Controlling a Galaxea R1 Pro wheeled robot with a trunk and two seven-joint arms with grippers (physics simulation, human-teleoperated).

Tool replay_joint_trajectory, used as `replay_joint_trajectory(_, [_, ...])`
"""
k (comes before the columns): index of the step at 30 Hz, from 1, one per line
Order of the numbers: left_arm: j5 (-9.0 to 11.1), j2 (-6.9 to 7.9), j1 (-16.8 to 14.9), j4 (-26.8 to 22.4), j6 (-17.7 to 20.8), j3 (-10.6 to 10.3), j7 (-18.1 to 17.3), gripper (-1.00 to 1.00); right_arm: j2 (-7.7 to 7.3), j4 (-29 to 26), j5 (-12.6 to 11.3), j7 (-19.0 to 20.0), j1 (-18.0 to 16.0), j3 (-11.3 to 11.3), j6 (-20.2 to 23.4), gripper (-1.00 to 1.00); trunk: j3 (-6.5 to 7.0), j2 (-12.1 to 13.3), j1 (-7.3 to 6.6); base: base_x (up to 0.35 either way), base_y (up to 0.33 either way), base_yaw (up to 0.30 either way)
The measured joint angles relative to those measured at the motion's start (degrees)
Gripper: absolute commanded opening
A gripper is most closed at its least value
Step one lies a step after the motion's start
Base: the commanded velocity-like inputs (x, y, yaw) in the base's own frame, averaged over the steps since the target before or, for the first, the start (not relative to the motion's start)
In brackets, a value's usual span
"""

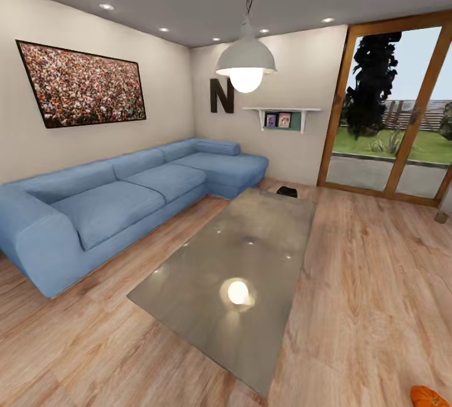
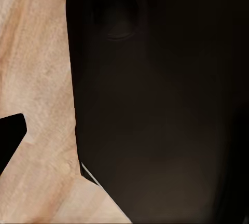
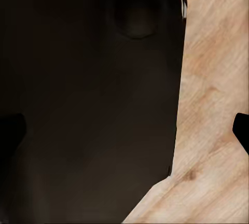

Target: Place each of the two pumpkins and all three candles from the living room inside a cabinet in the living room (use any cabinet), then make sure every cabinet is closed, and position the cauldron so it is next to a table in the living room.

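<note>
Only one pumpkin (image 1: 432, 397) shows, at the near right floor, so likelier the right arm's; claw states can't be told.

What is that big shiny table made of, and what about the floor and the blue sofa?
The table looks like polished grey stone or glass: its top mirrors the lamp as a bright spot. The floor looks like light wood planks, with grain lines and board seams. The sofa seems soft blue fabric, matte with rounded, puffy cushions.
</note>
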Motion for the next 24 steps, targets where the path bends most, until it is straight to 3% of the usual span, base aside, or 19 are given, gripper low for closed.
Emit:
replay_joint_trajectory(5, [1.4,1.44,-1.7,-1.6,1.5,-1.1,1.5,1.00,-1.60,-1.5,-0.6,-0.4,0.1,1.4,1.5,1.00,0.02,0.0,0.00,0.000,0.000,0.000])
replay_joint_trajectory(10, [2.9,1.44,-2.4,-3.1,2.9,-1.1,3.1,1.00,-2.78,-3.1,-0.6,-0.4,0.1,2.9,2.9,1.00,0.02,0.0,0.00,0.000,0.000,0.000])
replay_joint_trajectory(15, [4.3,1.44,-2.4,-4.7,4.5,-1.1,4.5,1.00,-2.77,-4.7,-0.6,-0.4,0.1,4.4,4.4,1.00,0.03,0.0,0.00,0.000,0.000,-0.004])
replay_joint_trajectory(18, [5.2,1.50,-1.4,-5.6,5.4,-0.3,3.5,1.00,-1.80,-5.7,-0.2,0.0,-0.8,4.1,5.4,1.00,0.00,0.0,0.00,0.000,0.000,-0.142])
replay_joint_trajectory(24, [3.5,1.65,0.5,-4.5,3.5,0.1,1.6,1.00,0.03,-5.1,0.1,0.3,-2.6,2.4,3.5,1.00,-0.12,0.0,0.00,0.000,0.000,-0.253])
